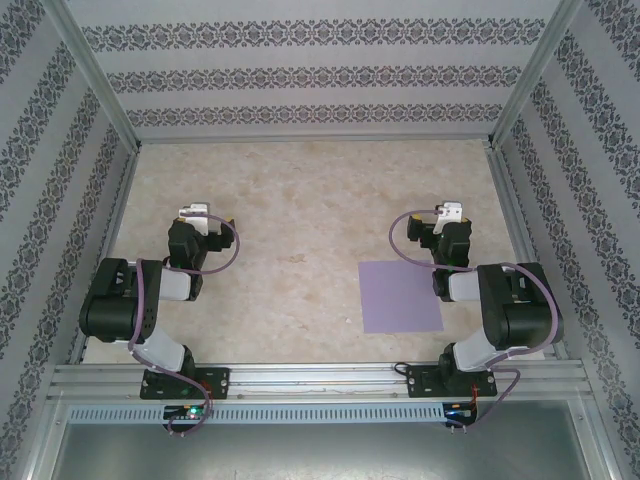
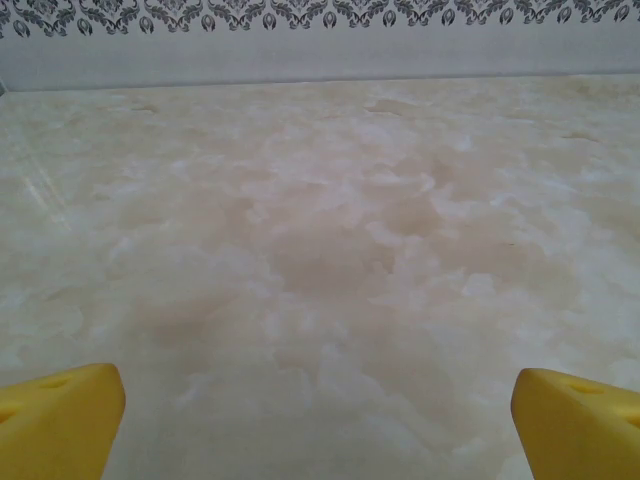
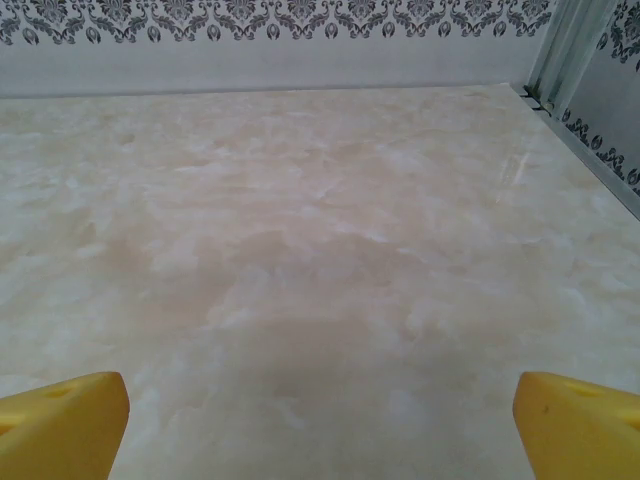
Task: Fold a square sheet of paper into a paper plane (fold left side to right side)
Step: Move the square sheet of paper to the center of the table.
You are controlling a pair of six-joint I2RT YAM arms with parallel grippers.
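One sheet of paper (image 1: 400, 296) lies flat behind the right gripper (image 1: 452, 212) fingers, clear of them. The left gripper (image 1: 192, 212) and the right gripper are both spread wide, empty.

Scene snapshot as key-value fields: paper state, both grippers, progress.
paper: square sheet of paper, lilac, lying flat, no fold visible
paper position: on table, right of centre, toward the near edge
left gripper: open, empty, over bare table
right gripper: open, empty, beyond the paper's far edge
contact: neither gripper touches the paper
progress: first fold not started
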